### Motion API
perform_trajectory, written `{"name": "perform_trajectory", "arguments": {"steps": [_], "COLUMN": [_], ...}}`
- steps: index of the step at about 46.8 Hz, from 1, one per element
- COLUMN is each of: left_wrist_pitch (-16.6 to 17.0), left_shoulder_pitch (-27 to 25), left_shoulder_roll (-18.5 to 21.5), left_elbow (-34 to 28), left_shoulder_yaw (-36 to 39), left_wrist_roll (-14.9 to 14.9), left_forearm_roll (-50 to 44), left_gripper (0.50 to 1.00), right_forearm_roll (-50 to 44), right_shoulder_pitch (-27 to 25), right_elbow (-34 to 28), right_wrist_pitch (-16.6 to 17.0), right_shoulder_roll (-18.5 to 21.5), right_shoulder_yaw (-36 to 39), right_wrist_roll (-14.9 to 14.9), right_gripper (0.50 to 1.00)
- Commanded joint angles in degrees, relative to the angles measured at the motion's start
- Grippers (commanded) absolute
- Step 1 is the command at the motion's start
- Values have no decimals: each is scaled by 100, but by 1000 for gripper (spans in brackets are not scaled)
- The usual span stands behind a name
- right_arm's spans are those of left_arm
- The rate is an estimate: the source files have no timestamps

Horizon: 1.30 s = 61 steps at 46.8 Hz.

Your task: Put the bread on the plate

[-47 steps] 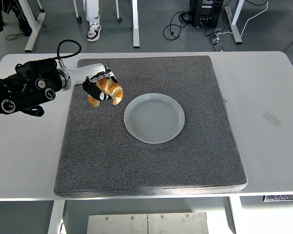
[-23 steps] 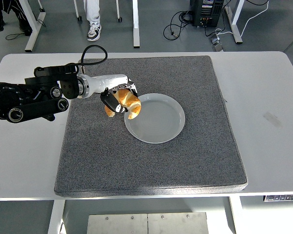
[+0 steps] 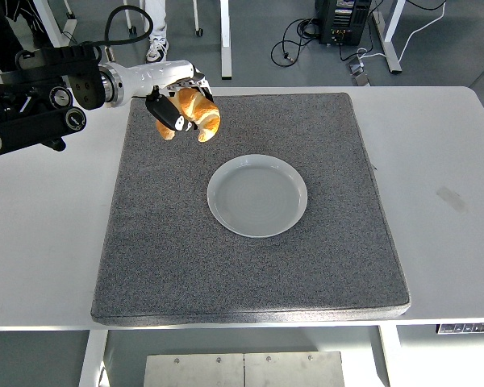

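Note:
A golden croissant-shaped bread [image 3: 197,114] is held in the air by my left hand [image 3: 177,110], whose fingers are curled around it. The hand and bread hang over the far left part of the grey mat [image 3: 250,205], up and to the left of the plate. The white round plate [image 3: 257,196] lies empty in the middle of the mat. My left arm comes in from the left edge. No right arm shows.
The grey mat covers most of the white table [image 3: 444,193]. Behind the table are desk legs, cables and a person's shoe [image 3: 154,50] on the floor.
The left hand with the bread went right to the plate's left rim, then rose and pulled back toward the mat's far left corner.

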Motion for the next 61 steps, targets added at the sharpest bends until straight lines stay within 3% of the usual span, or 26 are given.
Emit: {"name": "perform_trajectory", "arguments": {"steps": [1,14,23,61], "left_wrist_pitch": [-3,41,49,76], "left_shoulder_pitch": [7,262,534,992], "left_shoulder_roll": [-83,-795,-1269,-1823], "left_elbow": [-4,111,506,972], "left_shoulder_yaw": [-6,12,55,64], "left_wrist_roll": [7,7,34,42], "left_forearm_roll": [6,85,120,375], "left_gripper": [500,500,500,500], "right_forearm_roll": [1,1,1,1], "right_shoulder_pitch": [0,0,0,0], "right_elbow": [7,7,-2,-2], "right_wrist_pitch": [-8,0,0,-8], "right_shoulder_roll": [0,0,0,0], "right_shoulder_yaw": [0,0,0,0], "right_wrist_roll": [0,0,0,0], "right_gripper": [1000,1000,1000,1000]}}
